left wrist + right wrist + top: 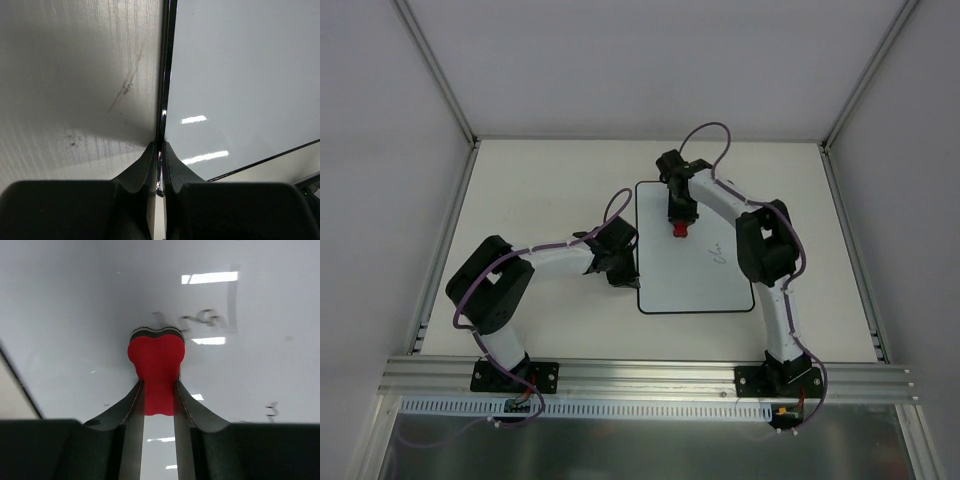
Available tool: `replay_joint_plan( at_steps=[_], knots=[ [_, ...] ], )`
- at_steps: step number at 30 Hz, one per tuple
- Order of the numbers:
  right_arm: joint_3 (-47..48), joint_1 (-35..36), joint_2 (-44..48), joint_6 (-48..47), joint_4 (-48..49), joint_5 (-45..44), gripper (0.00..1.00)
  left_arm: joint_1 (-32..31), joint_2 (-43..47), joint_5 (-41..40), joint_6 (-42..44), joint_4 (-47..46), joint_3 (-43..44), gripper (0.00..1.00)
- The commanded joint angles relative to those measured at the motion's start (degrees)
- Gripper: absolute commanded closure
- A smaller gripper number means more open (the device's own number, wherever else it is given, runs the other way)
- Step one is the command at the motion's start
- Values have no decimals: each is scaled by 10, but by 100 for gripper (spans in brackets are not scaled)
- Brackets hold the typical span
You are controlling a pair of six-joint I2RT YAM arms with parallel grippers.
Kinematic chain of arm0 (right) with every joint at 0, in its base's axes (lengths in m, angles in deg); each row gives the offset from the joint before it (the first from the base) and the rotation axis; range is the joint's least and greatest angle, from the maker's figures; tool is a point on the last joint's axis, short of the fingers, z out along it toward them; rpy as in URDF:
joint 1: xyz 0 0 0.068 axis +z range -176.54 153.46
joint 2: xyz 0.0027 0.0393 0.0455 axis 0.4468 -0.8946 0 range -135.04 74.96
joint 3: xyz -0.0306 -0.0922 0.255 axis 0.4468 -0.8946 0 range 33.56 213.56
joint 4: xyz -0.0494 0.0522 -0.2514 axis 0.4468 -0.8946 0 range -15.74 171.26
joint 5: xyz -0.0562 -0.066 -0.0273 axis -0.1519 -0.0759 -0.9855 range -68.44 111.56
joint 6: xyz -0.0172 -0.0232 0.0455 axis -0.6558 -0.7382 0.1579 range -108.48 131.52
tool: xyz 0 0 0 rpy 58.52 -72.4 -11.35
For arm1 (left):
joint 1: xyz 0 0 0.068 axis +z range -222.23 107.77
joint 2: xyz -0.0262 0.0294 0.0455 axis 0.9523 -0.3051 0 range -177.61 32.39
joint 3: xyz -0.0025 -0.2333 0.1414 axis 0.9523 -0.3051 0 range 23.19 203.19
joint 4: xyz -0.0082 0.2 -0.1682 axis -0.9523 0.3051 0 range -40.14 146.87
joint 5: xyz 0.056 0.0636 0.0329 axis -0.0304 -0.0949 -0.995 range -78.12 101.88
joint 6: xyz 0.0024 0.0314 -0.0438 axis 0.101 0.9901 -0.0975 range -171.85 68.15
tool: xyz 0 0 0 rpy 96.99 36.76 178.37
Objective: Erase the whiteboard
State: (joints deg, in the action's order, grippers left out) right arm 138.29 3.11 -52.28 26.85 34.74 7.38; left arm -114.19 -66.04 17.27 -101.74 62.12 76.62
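Top view: whiteboard in centre of frame, left gripper at its left edge, right gripper over upper part.
Left wrist view: fingers pinch board rim.
Right wrist view: fingers clamp red eraser, pressed on board below faint writing.

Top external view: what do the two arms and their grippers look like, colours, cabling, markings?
Both the left arm and right arm have white tubular links and bulky black joint housings. A purple cable loops along each. The left gripper and right gripper are black, with dark fingers tapering to the tips. No markings show.
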Motion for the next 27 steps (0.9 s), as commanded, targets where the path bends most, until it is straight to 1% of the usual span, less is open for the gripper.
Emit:
replay_joint_plan(
  at_steps=[1,5,7,9,12,13,14,15,16,17,18,19,20,21,23,24,27],
  knots=[
    [41,70,-48,13,-12,73,100,-1,-20,-37,22,77,-30,100],
    [67,108,-68,24,-13,94,100,-1,-19,-38,20,77,-32,100],
    [66,110,-69,29,-16,93,100,-1,-18,-38,20,77,-32,100],
    [44,102,-62,36,-17,73,100,-1,-18,-38,20,78,-32,100],
    [-26,61,-26,54,-16,50,100,-1,-19,-36,20,78,-32,100],
    [-46,34,-1,56,-12,42,100,-1,-19,-37,21,77,-31,100],
    [-91,22,14,55,-9,27,100,-1,-19,-35,21,77,-31,100],
    [-115,7,29,54,-4,22,100,-1,-20,-35,21,78,-31,100],
    [-141,-23,47,54,10,19,100,-1,-21,-35,22,77,-32,100],
    [-167,-39,81,55,17,15,100,0,-19,-36,22,77,-32,100],
    [-215,-55,98,55,23,13,100,0,-20,-35,23,77,-31,100],
    [-236,-79,114,49,41,17,100,0,-20,-37,23,77,-32,100],
    [-253,-86,146,55,45,17,100,0,-20,-36,24,76,-32,100],
    [-272,-93,158,57,43,5,100,0,-20,-35,25,76,-32,100],
    [-287,-111,175,64,39,1,100,1,-20,-35,26,77,-32,100],
    [-296,-117,185,68,39,14,99,1,-19,-35,27,77,-31,100],
    [-330,-120,206,82,40,20,100,2,-16,-36,30,76,-30,100]
  ],
)
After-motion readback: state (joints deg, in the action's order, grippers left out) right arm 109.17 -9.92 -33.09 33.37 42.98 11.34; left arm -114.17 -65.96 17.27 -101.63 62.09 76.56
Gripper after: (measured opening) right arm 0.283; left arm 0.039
